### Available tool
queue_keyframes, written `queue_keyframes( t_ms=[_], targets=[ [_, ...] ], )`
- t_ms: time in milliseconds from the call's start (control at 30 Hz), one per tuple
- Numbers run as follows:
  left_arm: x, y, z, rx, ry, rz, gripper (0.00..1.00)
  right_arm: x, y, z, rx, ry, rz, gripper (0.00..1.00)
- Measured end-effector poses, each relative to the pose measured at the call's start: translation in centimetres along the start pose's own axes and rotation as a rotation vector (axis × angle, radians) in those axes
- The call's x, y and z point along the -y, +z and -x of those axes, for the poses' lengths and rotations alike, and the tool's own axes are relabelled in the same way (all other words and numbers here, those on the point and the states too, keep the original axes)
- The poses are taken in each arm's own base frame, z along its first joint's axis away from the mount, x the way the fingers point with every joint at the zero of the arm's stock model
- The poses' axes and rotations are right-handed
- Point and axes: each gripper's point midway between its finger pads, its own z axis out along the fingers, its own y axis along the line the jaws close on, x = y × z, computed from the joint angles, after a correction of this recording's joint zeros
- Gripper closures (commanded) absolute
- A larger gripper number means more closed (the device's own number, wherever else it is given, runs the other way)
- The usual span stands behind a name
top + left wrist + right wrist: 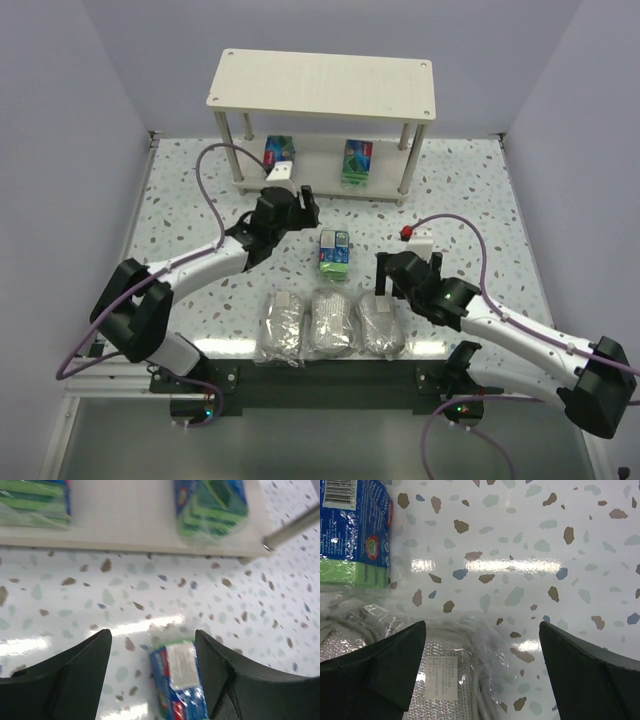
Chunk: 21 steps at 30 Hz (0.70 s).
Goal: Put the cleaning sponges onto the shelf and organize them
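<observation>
The shelf (320,85) stands at the back. Two green-and-blue sponge packs (281,153) (356,163) sit on its lower tier (125,525). A third pack (334,253) lies on the table. Three grey wrapped bundles (281,325) (333,322) (381,325) lie in a row at the front. My left gripper (297,203) is open in front of the shelf. In its wrist view the loose pack (180,680) lies on the table between the fingers, untouched. My right gripper (383,280) is open over the right bundle (445,680), holding nothing.
A metal shelf leg (295,527) crosses the left wrist view at upper right. Pale walls close in the table on the left, right and back. Purple cables (215,180) loop from both arms.
</observation>
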Motion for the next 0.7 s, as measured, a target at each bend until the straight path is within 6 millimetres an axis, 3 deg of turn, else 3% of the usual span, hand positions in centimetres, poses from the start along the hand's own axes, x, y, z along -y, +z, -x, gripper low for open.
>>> queue_keyframes(
  t_ms=[67, 133, 300, 400, 600, 700],
  targets=[
    [2.9, -2.0, -0.9, -0.011, 0.000, -0.074, 0.27, -0.1, 0.0, 0.1, 0.002, 0.007, 0.002, 0.01],
    [4.2, -3.4, -2.7, -0.040, -0.012, -0.117, 0.30, -0.1, 0.0, 0.1, 0.003, 0.016, 0.006, 0.01],
    [3.4, -4.6, -9.0, -0.177, -0.016, -0.108, 0.43, 0.0, -0.3, 0.0, 0.010, 0.037, 0.017, 0.01],
    [3.1, -4.4, -11.2, -0.232, -0.011, -0.103, 0.53, 0.0, -0.5, 0.2, 0.018, 0.048, 0.023, 0.01],
    [4.0, -4.4, -12.7, -0.264, -0.031, -0.151, 0.58, 0.1, -0.7, 0.3, 0.025, 0.054, 0.028, 0.01],
    [3.9, -4.6, -13.1, -0.261, -0.050, -0.161, 0.50, 0.1, -0.7, 0.1, 0.021, 0.051, 0.026, 0.01]
  ],
)
